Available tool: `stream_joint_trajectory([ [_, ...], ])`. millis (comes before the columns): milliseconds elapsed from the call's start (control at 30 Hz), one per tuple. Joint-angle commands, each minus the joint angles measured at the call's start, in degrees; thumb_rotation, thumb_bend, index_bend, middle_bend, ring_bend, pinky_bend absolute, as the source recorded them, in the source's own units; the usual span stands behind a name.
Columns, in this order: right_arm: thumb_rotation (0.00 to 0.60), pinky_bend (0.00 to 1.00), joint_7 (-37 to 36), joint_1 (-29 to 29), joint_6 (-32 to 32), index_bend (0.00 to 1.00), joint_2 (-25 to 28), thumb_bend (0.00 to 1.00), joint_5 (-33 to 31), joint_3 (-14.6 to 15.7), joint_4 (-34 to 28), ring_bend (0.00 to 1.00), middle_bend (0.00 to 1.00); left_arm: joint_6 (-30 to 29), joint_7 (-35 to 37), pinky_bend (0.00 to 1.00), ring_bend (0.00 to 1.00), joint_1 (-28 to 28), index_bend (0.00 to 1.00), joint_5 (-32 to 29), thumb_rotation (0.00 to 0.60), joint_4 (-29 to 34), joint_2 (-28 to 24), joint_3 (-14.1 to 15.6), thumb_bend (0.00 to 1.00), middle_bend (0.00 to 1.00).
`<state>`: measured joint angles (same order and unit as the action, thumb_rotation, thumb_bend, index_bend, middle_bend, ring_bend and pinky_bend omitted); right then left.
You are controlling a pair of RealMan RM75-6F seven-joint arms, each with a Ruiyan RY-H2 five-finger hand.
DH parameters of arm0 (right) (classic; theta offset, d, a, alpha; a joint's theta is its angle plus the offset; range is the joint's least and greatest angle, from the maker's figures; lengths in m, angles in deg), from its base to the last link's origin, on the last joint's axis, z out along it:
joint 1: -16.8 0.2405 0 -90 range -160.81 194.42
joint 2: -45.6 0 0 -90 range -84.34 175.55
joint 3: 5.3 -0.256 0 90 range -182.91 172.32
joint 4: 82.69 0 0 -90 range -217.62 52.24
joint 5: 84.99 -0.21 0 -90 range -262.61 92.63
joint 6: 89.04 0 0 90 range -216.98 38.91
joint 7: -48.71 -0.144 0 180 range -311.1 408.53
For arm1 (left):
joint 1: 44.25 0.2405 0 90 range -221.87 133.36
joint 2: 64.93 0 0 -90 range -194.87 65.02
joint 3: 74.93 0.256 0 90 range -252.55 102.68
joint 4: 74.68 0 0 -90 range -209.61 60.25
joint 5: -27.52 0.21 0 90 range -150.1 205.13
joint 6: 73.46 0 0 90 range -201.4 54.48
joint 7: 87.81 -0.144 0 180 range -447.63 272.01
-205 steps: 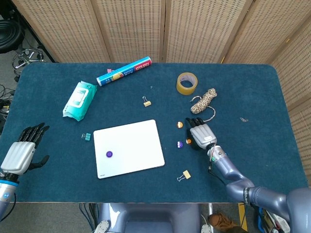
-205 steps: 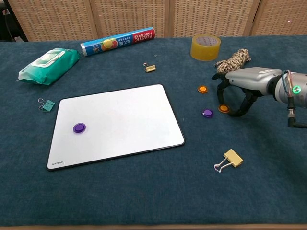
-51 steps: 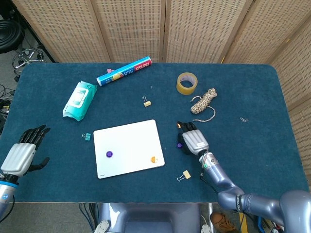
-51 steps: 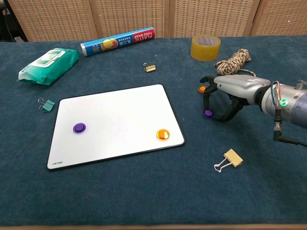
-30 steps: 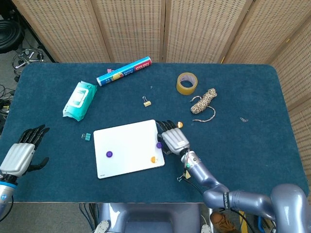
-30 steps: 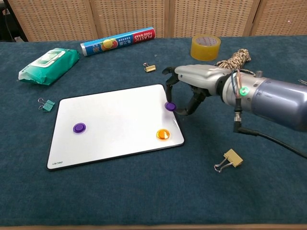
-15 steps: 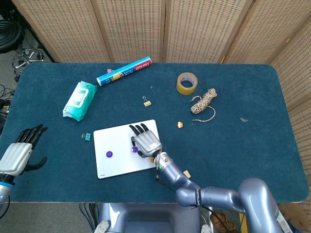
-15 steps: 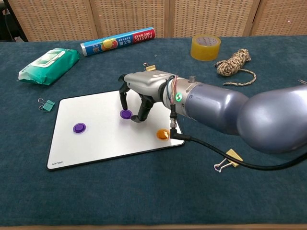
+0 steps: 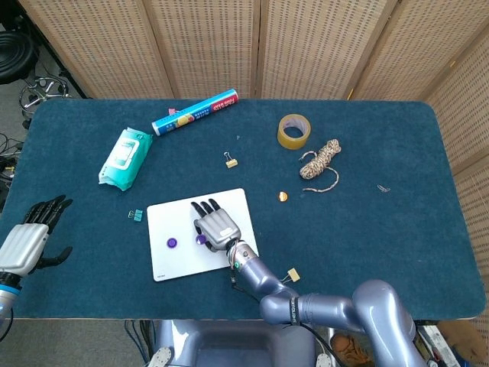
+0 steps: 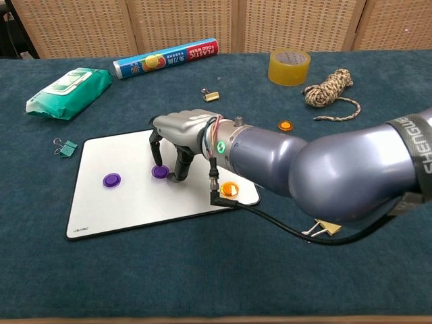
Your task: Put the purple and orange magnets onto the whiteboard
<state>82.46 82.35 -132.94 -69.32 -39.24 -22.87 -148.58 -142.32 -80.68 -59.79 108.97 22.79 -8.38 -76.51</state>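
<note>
The whiteboard (image 9: 170, 264) (image 10: 121, 209) lies on the blue table. One purple magnet (image 9: 172, 243) (image 10: 111, 180) sits on its left part, and an orange magnet (image 10: 230, 190) near its right front corner. My right hand (image 9: 214, 223) (image 10: 177, 135) hovers over the board's middle and pinches a second purple magnet (image 9: 200, 239) (image 10: 160, 171) low against the board surface. Another orange magnet (image 9: 283, 196) (image 10: 285, 125) lies on the cloth right of the board. My left hand (image 9: 30, 238) hangs above the table near its left edge, fingers spread, holding nothing.
A green wipes pack (image 9: 124, 157), a blue tube (image 9: 195, 112), a tape roll (image 9: 293, 131) and a rope coil (image 9: 321, 160) lie at the back. Binder clips sit by the board: teal (image 9: 136, 215), gold (image 9: 231, 160) and gold (image 9: 289, 276).
My right hand carried the second purple magnet from the cloth right of the board leftward to the board's middle. An orange magnet appeared on the board earlier. The left hand stayed put.
</note>
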Motion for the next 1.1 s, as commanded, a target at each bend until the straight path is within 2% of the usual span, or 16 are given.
stream_joint_trajectory([
  [33, 0.6, 0.0, -0.09, 0.19, 0.03, 0.54, -0.22, 0.39, -0.07, 0.29, 0.64, 0.0, 0.0, 0.02, 0.19, 0.0, 0.0, -0.01, 0.03, 0.02, 0.6, 0.01, -0.08, -0.01, 0.31, 0.0],
  [167, 0.6, 0.0, -0.9, 0.08, -0.05, 0.34, 0.53, 0.39, 0.11, 0.07, -0.42, 0.0, 0.0, 0.04, 0.54, 0.0, 0.0, -0.05, 0.03, -0.02, 0.6, -0.09, -0.11, -0.12, 0.31, 0.0],
  [267, 0.6, 0.0, -0.82, -0.04, -0.51, 0.3, 1.14, 0.39, 0.63, 0.42, -1.27, 0.0, 0.0, 0.08, 0.53, 0.0, 0.0, -0.08, 0.03, 0.07, 0.6, -0.09, -0.14, -0.09, 0.31, 0.0],
  [467, 0.6, 0.0, -0.42, -0.57, -1.47, 0.3, 2.62, 0.39, 0.54, 1.08, -3.79, 0.0, 0.0, -0.05, 0.36, 0.0, 0.0, -0.03, 0.03, 0.29, 0.6, 0.08, -0.15, -0.01, 0.31, 0.0],
  [733, 0.6, 0.0, -0.78, -3.21, -5.41, 0.31, 8.74, 0.39, 3.14, 1.65, -6.48, 0.0, 0.0, 0.02, 0.56, 0.0, 0.0, -0.03, 0.03, 0.31, 0.6, -0.18, -0.16, 0.03, 0.31, 0.0],
  [867, 0.6, 0.0, -2.25, -6.04, -5.71, 0.32, 13.89, 0.39, 1.51, 1.67, -3.84, 0.0, 0.0, 0.18, 0.12, 0.0, 0.0, -0.1, 0.03, 0.29, 0.6, -0.16, 0.04, 0.11, 0.31, 0.0],
  [1100, 0.6, 0.0, -6.0, -8.54, -2.23, 0.34, 17.63, 0.39, 1.08, 2.82, 1.94, 0.0, 0.0, 0.04, -0.69, 0.0, 0.0, 0.03, 0.03, 0.4, 0.6, 0.27, 0.2, 0.33, 0.31, 0.0],
])
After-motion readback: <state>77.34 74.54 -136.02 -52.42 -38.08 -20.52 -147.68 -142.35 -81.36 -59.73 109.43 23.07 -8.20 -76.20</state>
